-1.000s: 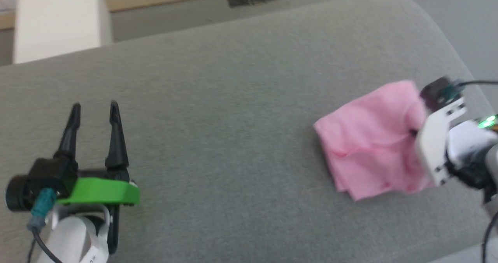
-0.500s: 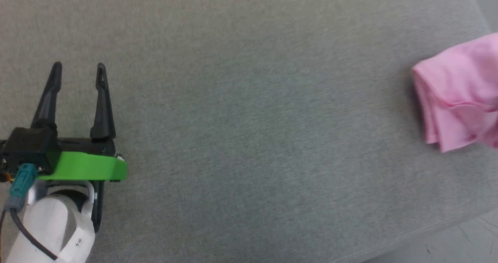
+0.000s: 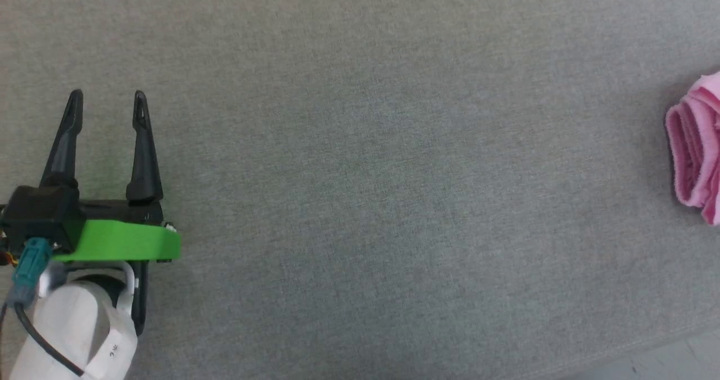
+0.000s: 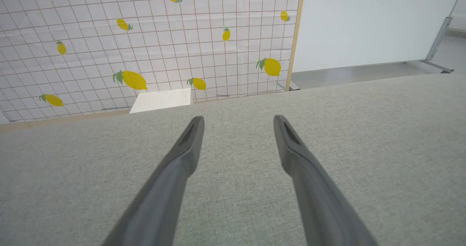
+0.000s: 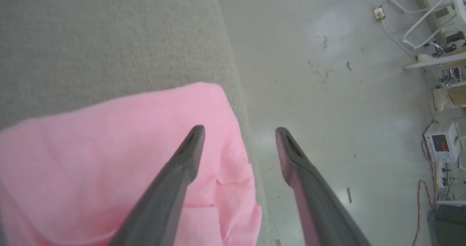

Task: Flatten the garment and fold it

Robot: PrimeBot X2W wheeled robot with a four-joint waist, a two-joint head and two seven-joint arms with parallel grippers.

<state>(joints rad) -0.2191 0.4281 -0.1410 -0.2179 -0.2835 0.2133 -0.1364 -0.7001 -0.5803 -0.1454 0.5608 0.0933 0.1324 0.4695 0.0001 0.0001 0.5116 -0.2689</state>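
Two spread, empty fingers [image 3: 143, 144]: the left gripper [image 3: 107, 94], lower left of the head view; its wrist view adds a lemon-print wall [image 4: 145, 38]. At the right edge lies the bunched garment [image 3: 694, 155], the right gripper [image 5: 238, 129] wide over its edge.

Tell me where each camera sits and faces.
Head view: looks down on the grey cushion; left gripper lower left, garment at right edge.
Left wrist view: low over the cushion, facing a lemon-patterned screen; own open fingers.
Right wrist view: above the cushion's end, facing garment and floor; right gripper open.
Shared: the garment, in head and right wrist views.
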